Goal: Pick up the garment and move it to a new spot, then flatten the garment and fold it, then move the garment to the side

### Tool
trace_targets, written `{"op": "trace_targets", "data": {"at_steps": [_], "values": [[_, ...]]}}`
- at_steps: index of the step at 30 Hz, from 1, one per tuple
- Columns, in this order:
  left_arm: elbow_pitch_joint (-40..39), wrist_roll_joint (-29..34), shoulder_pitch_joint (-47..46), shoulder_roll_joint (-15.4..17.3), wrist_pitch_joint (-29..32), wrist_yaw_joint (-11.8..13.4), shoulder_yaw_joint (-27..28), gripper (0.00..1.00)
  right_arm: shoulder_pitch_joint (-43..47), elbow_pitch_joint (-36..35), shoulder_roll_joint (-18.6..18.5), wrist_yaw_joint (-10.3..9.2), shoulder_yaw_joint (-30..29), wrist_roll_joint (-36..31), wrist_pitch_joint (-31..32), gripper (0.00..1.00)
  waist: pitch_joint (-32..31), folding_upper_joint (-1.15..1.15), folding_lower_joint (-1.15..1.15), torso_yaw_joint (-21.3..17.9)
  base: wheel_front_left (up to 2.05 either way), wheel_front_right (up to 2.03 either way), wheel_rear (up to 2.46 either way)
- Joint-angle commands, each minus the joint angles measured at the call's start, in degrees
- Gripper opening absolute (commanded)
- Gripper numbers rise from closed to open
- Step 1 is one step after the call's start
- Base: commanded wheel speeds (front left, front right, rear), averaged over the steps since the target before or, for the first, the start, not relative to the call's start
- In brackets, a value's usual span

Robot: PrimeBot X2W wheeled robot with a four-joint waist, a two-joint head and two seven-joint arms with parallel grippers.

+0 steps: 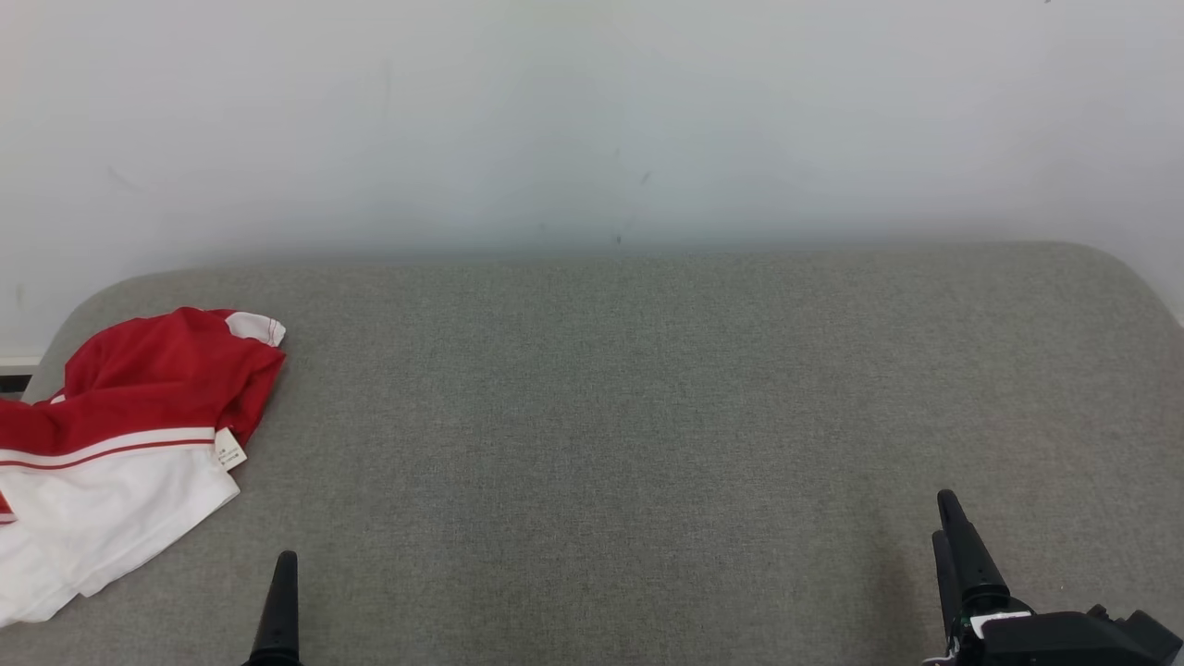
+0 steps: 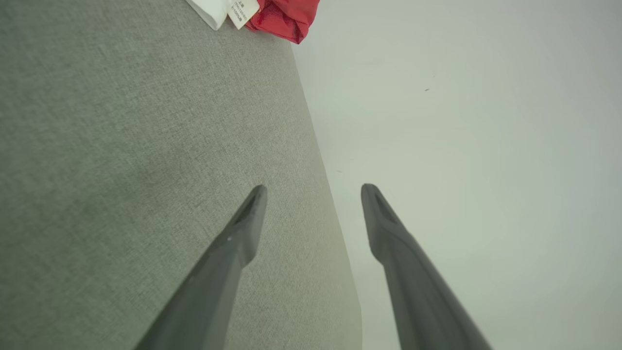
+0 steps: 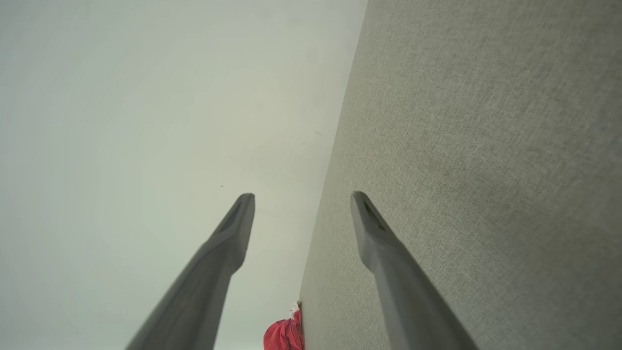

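Observation:
The garment is a red and white shirt with a small white label, lying crumpled at the far left of the grey cushioned surface. Its label and a red fold reach the top edge of the left wrist view, and a red bit of the garment peeks in at the bottom of the right wrist view. My left gripper stands open and empty, low at the front, right of the shirt. My right gripper is open and empty too, at the front right, far from the shirt.
A pale wall rises straight behind the cushion's rounded back edge. The grey fabric stretches bare between shirt and right gripper. A strip of floor or skirting shows past the cushion's left end.

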Motion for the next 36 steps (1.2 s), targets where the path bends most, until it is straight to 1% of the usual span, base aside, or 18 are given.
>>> {"op": "trace_targets", "data": {"at_steps": [1, 8, 20, 30, 36], "values": [[-1.2, 2.2, -0.3, 0.3, -0.8, 0.2, -0.3, 1.00, -0.3, -0.9, -0.7, -0.03, 0.3, -1.5, -0.6, 1.00, -0.1, 0.00, 0.00, 0.0, 0.00, 0.00, 0.00], [-1.9, 11.6, 0.4, 0.3, -2.3, 1.0, -1.1, 1.00, -0.2, -0.9, -1.0, -0.03, 1.1, -7.1, -2.2, 1.00, -0.6, 0.00, 0.00, 0.1, 0.00, 0.00, 0.00], [-2.6, 27.0, 1.0, 0.5, -4.7, 1.5, -2.1, 1.00, 0.1, -0.6, -1.3, -0.04, 2.6, -20.7, -4.5, 1.00, -1.4, 0.00, 0.00, 0.0, 0.00, 0.00, 0.00], [-2.8, 38.4, 1.5, 1.4, -6.5, 1.2, -3.0, 1.00, -0.2, 0.1, -2.5, -0.05, 4.3, -31.6, -5.3, 1.00, -2.0, 0.00, 0.00, 0.0, 0.00, 0.00, 0.00], [-3.0, 43.5, 1.8, 1.6, -7.5, 0.8, -3.6, 1.00, -0.1, 0.1, -3.4, -0.06, 5.0, -38.3, -4.6, 1.00, -2.3, 0.00, 0.00, 0.0, 0.00, 0.00, 0.00]]}}
